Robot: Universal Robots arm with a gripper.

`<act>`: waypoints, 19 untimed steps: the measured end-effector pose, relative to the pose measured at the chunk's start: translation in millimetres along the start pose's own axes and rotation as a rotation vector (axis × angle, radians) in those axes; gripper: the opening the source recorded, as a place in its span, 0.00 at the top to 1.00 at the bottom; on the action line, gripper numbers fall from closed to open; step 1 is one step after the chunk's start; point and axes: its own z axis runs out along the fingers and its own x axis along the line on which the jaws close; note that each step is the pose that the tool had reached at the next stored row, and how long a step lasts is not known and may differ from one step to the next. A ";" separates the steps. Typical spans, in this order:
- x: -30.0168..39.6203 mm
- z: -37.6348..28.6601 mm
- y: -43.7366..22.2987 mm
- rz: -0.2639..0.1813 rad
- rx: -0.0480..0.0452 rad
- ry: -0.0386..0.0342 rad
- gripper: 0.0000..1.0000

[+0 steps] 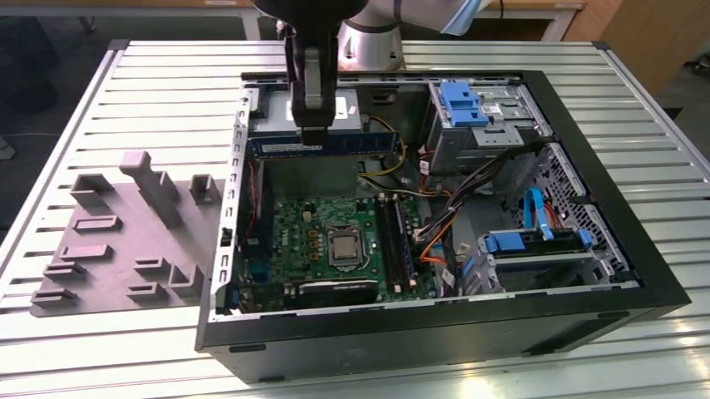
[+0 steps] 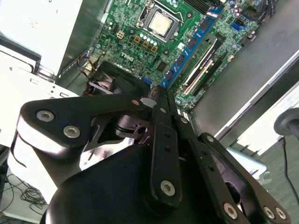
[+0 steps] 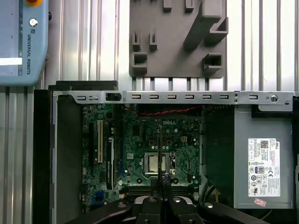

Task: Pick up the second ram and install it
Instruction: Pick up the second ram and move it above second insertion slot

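The second ram [image 1: 344, 143] is a long blue stick with dark chips, held level above the open computer case, over the green motherboard. My gripper [image 1: 314, 126] is shut on the stick near its middle. In the second wrist view the second ram [image 2: 191, 44] reaches out from the fingertips [image 2: 161, 100] over the green motherboard [image 2: 135, 28]. The first wrist view has the stick edge-on as a thin line [image 3: 159, 154] above the motherboard [image 3: 182, 144], with my gripper [image 3: 161, 189] behind it. The long black slots [image 1: 391, 237] lie lower in the case.
The black case wall [image 1: 444, 332] rings the motherboard [image 1: 299, 224]. Drive cages with blue brackets [image 1: 466, 104] and cable bundles [image 1: 444, 224] fill the exterior view's right side. A grey fixture plate [image 1: 122, 241] lies on the slatted table outside the case. A pendant [image 3: 21, 42] rests on the table.
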 end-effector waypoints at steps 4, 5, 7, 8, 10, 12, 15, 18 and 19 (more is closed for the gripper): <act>0.0 0.5 -2.4 0.000 0.0000 0.0001 0.89; 0.0 0.7 -3.2 0.000 0.0000 0.0001 0.89; 0.0 1.0 -4.9 0.000 -0.0001 0.0001 0.89; 0.0 1.3 -5.6 0.000 0.0000 0.0001 0.89; 0.0 2.3 -6.9 0.000 -0.0001 0.0001 0.89; 0.0 3.6 -8.2 0.000 -0.0001 0.0002 0.89; -0.1 6.9 -10.2 0.000 -0.0002 0.0004 0.89; 0.0 11.6 -13.1 0.000 -0.0001 0.0002 0.89; 0.0 13.0 -14.3 0.000 -0.0001 0.0002 0.89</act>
